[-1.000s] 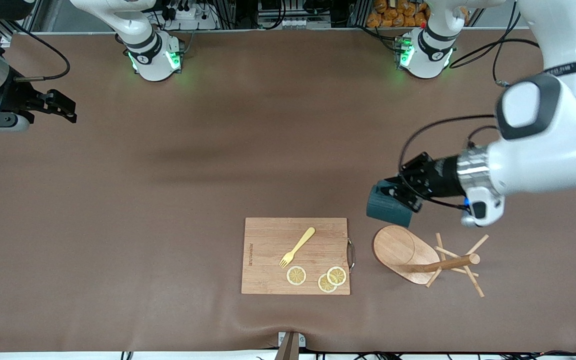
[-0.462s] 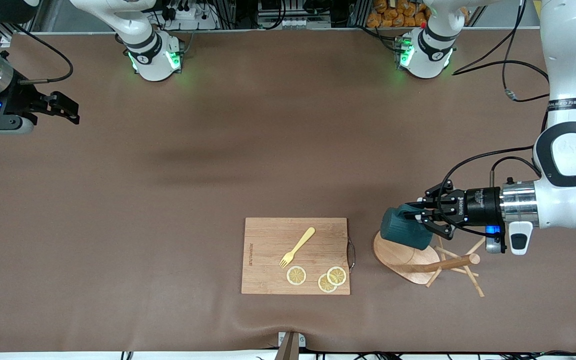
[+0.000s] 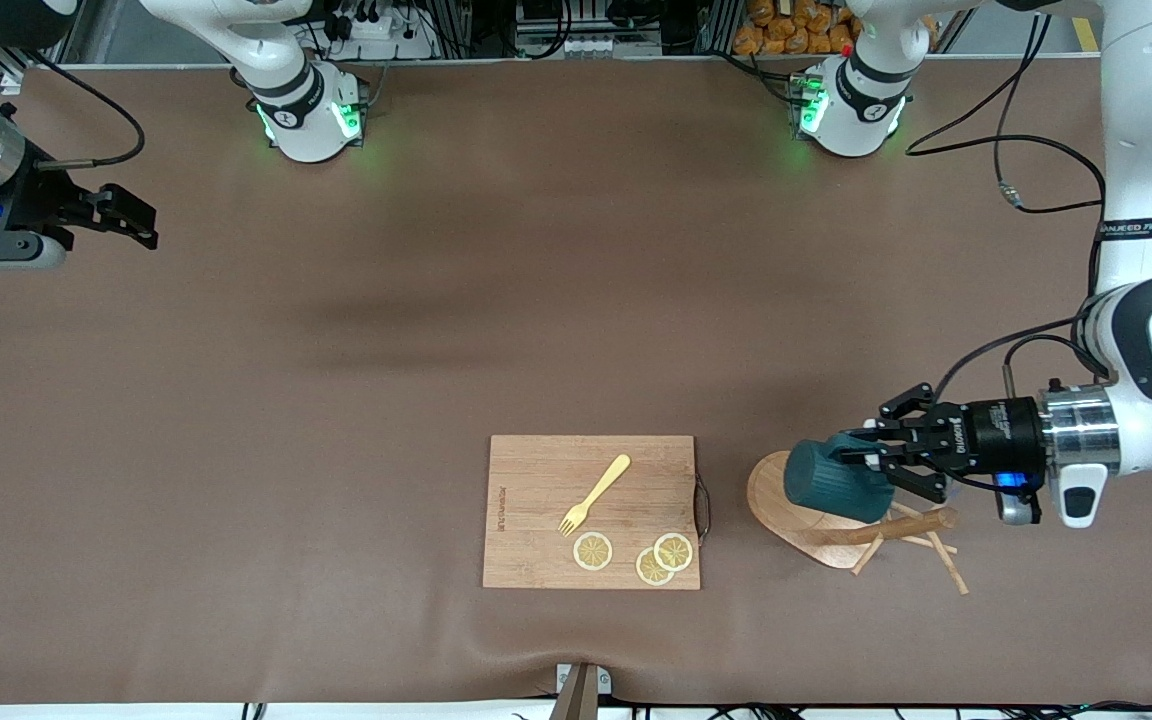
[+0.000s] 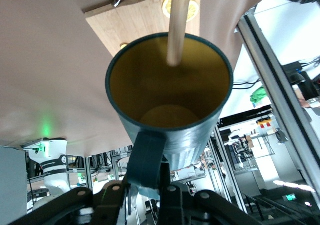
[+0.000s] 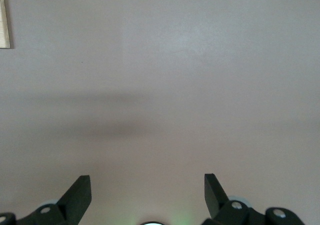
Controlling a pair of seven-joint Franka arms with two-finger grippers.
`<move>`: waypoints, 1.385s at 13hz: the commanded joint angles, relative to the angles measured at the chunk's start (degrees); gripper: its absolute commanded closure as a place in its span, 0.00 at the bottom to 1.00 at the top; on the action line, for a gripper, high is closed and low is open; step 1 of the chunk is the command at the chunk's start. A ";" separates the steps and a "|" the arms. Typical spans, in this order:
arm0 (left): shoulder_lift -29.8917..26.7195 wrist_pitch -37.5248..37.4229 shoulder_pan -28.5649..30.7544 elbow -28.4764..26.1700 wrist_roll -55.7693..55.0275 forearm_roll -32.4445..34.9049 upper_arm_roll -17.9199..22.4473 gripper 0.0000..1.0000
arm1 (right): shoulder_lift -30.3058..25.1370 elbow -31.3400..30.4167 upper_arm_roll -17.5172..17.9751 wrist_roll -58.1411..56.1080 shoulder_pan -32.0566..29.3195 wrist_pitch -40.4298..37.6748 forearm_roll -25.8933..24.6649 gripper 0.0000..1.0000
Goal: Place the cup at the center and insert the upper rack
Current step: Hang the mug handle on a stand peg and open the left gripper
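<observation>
The cup point(image 3: 829, 481), dark teal with a tan-yellow inside, is held on its side by its handle in my left gripper point(image 3: 864, 462), which is shut on it. It hangs over the oval base of the upper rack point(image 3: 774, 503), a light wooden mug tree standing upright on the table with its post point(image 3: 894, 528) and pegs rising toward the front camera. In the left wrist view the cup's mouth point(image 4: 170, 85) faces the camera, a wooden peg point(image 4: 178, 20) crosses in front of it, and the left gripper point(image 4: 150, 181) clamps the handle. My right gripper point(image 3: 136, 222) waits open and empty point(image 5: 147, 192) at its end of the table.
A rectangular wooden cutting board point(image 3: 536, 470) with a metal handle lies beside the rack's base, toward the right arm's end. It carries a yellow fork point(image 3: 596, 493) and three lemon slices point(image 3: 593, 551). The brown table cover point(image 3: 436, 330) spreads between the arms.
My left gripper has carried the cup nearer to the front camera and toward the left arm's end, from beside the rack's base to over it. The right gripper has barely moved.
</observation>
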 commanded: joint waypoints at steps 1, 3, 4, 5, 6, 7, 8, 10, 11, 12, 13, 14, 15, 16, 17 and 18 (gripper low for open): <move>0.90 -0.24 0.78 -0.16 2.38 -2.04 -0.68 1.00 | -0.06 -0.35 0.48 0.21 -0.62 0.17 0.72 0.00; 1.16 -0.24 1.83 -1.47 5.45 -2.56 -0.68 1.00 | -0.15 -0.27 0.48 0.21 -0.79 0.17 0.81 0.00; 1.60 -0.94 2.62 -2.00 7.03 -3.79 -0.68 1.00 | -0.06 -0.27 0.48 0.21 -0.88 0.17 0.81 0.00; 1.95 -2.43 3.41 -2.10 8.44 -5.10 -0.68 1.00 | -0.15 -0.27 0.48 0.21 -0.88 0.08 0.72 0.00; 2.48 -3.57 4.29 -2.10 9.58 -5.81 -0.68 1.00 | -0.15 -0.27 0.48 0.21 -0.88 -0.18 0.81 0.00; 2.83 -4.54 4.90 -2.10 10.38 -6.86 -0.68 1.00 | -0.15 -0.27 0.48 0.21 -0.88 -0.36 0.81 0.00; 3.18 -5.59 5.08 -2.44 11.61 -8.53 -0.68 1.00 | -0.15 -0.27 0.48 0.21 -0.88 -0.36 0.81 0.00; 3.36 -5.78 6.31 -4.11 14.41 -10.91 -0.68 1.00 | -0.15 -0.27 0.48 0.21 -0.88 -0.45 0.81 0.00; 3.36 -5.87 6.58 -4.81 15.91 -11.61 -0.68 1.00 | -0.15 -0.27 0.48 0.21 -0.79 -0.45 0.81 0.00; 3.45 -5.96 7.10 -5.17 16.62 -11.97 -0.68 1.00 | -0.15 -0.27 0.48 0.21 -0.71 -0.45 0.81 0.00; 3.62 -6.74 7.54 -5.17 17.24 -12.41 -0.68 1.00 | -0.15 -0.27 0.48 0.21 -0.79 -0.45 0.81 0.00; 4.06 -7.79 8.07 -5.17 17.94 -13.46 -0.68 1.00 | -0.15 -0.27 0.48 0.21 -0.71 -0.45 0.81 0.00; 4.24 -8.76 8.60 -5.17 18.73 -14.25 -0.68 1.00 | -0.15 -0.27 0.48 0.21 -0.71 -0.36 0.81 0.00; 4.33 -9.29 8.78 -5.17 19.09 -14.43 -0.68 1.00 | -0.06 -0.35 0.48 0.21 -0.71 -0.36 0.81 0.00; 4.50 -9.38 9.04 -5.17 19.18 -14.61 -0.68 1.00 | -0.06 -0.36 0.48 0.21 -0.71 -0.36 0.81 0.00; 4.68 -9.38 9.39 -5.17 19.18 -14.70 -0.68 1.00 | -0.06 -0.36 0.48 0.21 -0.79 -0.36 0.81 0.00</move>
